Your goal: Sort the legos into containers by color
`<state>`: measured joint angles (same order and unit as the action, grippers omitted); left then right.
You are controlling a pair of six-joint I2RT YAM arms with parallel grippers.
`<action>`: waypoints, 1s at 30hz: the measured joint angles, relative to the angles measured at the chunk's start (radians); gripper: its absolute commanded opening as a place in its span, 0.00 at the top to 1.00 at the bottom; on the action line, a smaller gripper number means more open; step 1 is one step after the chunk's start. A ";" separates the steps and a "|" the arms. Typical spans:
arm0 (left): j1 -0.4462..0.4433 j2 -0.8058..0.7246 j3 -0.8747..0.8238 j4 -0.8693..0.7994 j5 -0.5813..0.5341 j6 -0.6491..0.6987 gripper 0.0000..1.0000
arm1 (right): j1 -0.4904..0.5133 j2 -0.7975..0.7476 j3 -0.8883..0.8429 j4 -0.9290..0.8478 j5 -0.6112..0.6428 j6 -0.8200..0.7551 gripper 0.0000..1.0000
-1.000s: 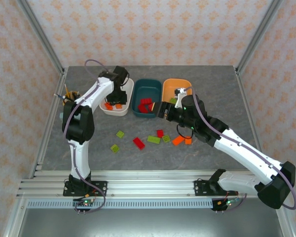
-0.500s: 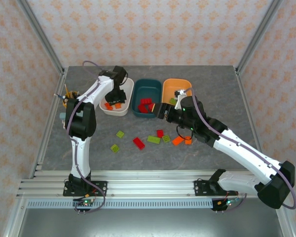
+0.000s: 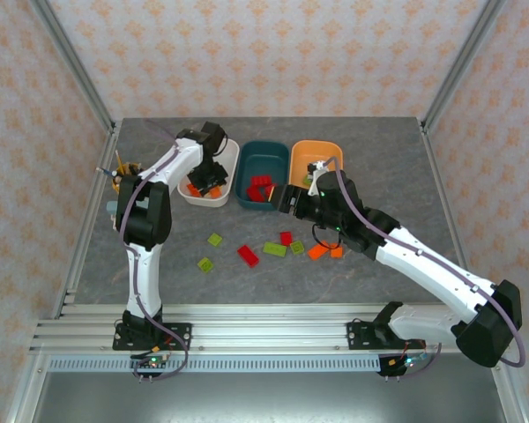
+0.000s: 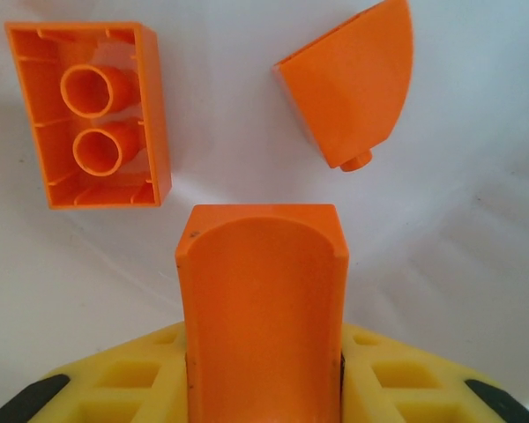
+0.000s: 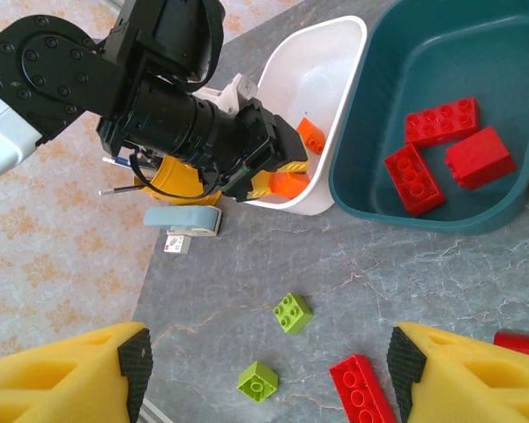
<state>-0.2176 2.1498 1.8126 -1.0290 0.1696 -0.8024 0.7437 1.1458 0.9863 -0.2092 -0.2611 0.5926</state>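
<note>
My left gripper (image 4: pixel 263 388) is low inside the white container (image 3: pixel 232 154), shut on an orange lego (image 4: pixel 263 308) with a curved face. Two more orange legos lie on the tub floor: an oblong one (image 4: pixel 93 115) upside down and a curved one (image 4: pixel 348 84). My right gripper (image 5: pixel 269 370) hangs open over the table, just in front of the teal container (image 5: pixel 353 132), which has three red legos (image 5: pixel 412 179) in it. Below its fingers lie two green legos (image 5: pixel 292 313) and a red one (image 5: pixel 361 388). The orange container (image 3: pixel 316 150) stands at the right.
Loose legos lie mid-table: green (image 3: pixel 215 239), red (image 3: pixel 247 256) and orange (image 3: pixel 318 251) among them. A yellow cup with pens (image 3: pixel 123 172) and a pale blue flat object (image 5: pixel 181 218) sit left of the white tub. Frame posts rise at the table's corners.
My left gripper has shifted a little nearer within the white tub, still holding the orange lego. The right arm has edged slightly lower.
</note>
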 measured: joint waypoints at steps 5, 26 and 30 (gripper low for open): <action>0.011 0.000 -0.001 0.009 0.024 -0.041 0.49 | 0.000 0.000 0.000 0.000 0.000 0.002 0.27; 0.011 -0.392 -0.101 0.046 0.020 -0.029 0.30 | 0.000 0.091 0.062 -0.156 0.018 -0.095 0.29; -0.020 -0.644 -0.236 0.066 0.009 0.015 0.28 | 0.003 0.138 0.116 -0.232 0.037 -0.144 0.31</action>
<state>-0.2379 1.5063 1.5764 -0.9630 0.1787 -0.7876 0.7467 1.2835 1.1023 -0.4412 -0.2245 0.4484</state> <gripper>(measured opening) 0.711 0.698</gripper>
